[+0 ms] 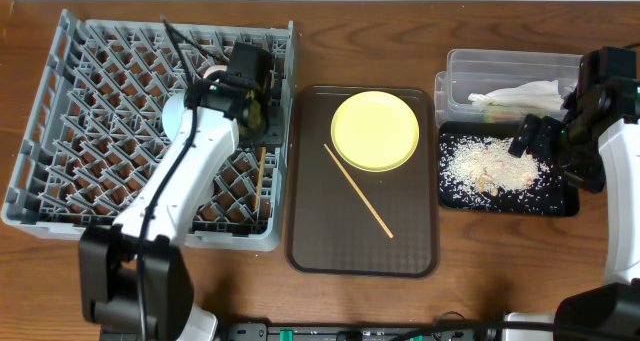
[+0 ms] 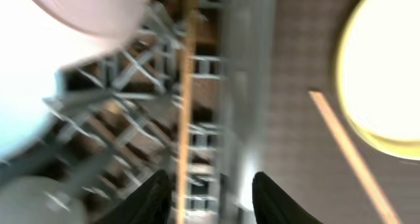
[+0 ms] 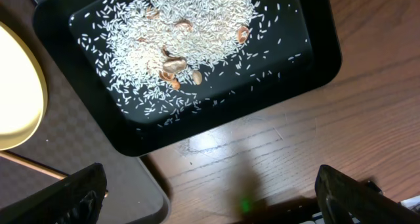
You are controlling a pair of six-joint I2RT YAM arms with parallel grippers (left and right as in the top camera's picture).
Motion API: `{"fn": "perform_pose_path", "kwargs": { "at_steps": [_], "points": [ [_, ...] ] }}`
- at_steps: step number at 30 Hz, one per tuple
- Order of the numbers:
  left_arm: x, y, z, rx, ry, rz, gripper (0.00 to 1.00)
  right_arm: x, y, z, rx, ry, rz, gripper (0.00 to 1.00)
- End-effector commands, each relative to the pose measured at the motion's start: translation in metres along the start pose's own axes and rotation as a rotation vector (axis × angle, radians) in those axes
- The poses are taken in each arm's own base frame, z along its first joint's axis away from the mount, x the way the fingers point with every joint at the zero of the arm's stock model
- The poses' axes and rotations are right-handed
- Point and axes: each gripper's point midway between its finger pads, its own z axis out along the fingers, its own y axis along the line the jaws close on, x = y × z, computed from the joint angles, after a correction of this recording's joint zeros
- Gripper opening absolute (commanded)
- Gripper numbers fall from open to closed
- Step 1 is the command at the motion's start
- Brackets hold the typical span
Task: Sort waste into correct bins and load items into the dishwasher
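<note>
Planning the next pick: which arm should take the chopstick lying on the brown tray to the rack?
Likely left: the left gripper, open, sits over the rack, nearer the chopstick; the right gripper is over the black tray, farther off.

A wooden table (image 1: 460,291) carries four things. A grey dish rack (image 1: 60,131) sits under the left gripper (image 1: 258,121), with a brown serving tray (image 1: 310,231) just to that gripper's right. A black tray (image 1: 560,203) lies below the right gripper (image 1: 530,136), and a clear tub (image 1: 500,63) stands just beyond it, touching the black tray.
</note>
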Motion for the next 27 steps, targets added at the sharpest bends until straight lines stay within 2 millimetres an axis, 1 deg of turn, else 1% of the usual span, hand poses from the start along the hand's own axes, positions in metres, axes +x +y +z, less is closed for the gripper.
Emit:
{"fn": "perform_pose_path", "kwargs": {
  "at_steps": [1,3,4,5,6,8,9,12,14,17,19,24,27],
  "points": [
    [0.004,-0.047,-0.027,0.164,0.005,-0.166,0.46,-0.005,-0.003,-0.005,0.003,-0.024,-0.003,0.99],
    [0.014,-0.062,-0.022,0.168,0.039,-0.201,0.47,-0.005,-0.003,-0.005,0.003,-0.023,-0.003,0.99],
    [0.020,-0.070,-0.019,0.170,0.056,-0.206,0.53,-0.005,-0.003,-0.005,0.003,-0.023,-0.003,0.99],
    [0.027,-0.081,-0.017,0.174,0.072,-0.199,0.69,-0.005,-0.003,-0.005,0.003,-0.023,-0.003,0.99],
    [0.033,-0.089,-0.014,0.177,0.083,-0.186,0.77,-0.005,-0.003,-0.005,0.004,-0.023,-0.003,0.99],
    [0.043,-0.107,-0.010,0.190,0.097,-0.140,0.77,-0.005,-0.003,-0.005,0.004,-0.020,-0.003,0.99],
    [0.050,-0.121,-0.007,0.203,0.100,-0.102,0.77,-0.004,-0.003,-0.005,0.004,-0.020,-0.003,0.99],
    [0.056,-0.140,0.001,0.201,0.080,-0.046,0.77,-0.004,-0.003,-0.005,0.004,-0.020,-0.003,0.99],
    [0.060,-0.145,0.009,0.158,0.064,-0.062,0.76,-0.004,-0.003,-0.005,0.004,-0.020,-0.003,0.99],
    [0.066,-0.143,0.025,0.048,0.032,-0.118,0.76,-0.004,-0.003,-0.005,0.005,-0.019,-0.003,0.99],
    [0.072,-0.144,0.036,0.005,0.031,-0.147,0.76,-0.004,-0.003,-0.005,0.005,-0.018,-0.003,0.99],
    [0.088,-0.149,0.066,-0.046,0.068,-0.154,0.75,-0.004,-0.003,-0.005,0.005,-0.017,-0.003,0.99],
    [0.096,-0.146,0.084,-0.080,0.101,-0.166,0.76,-0.004,-0.003,-0.005,0.006,-0.017,-0.003,0.99]
  ]
}}
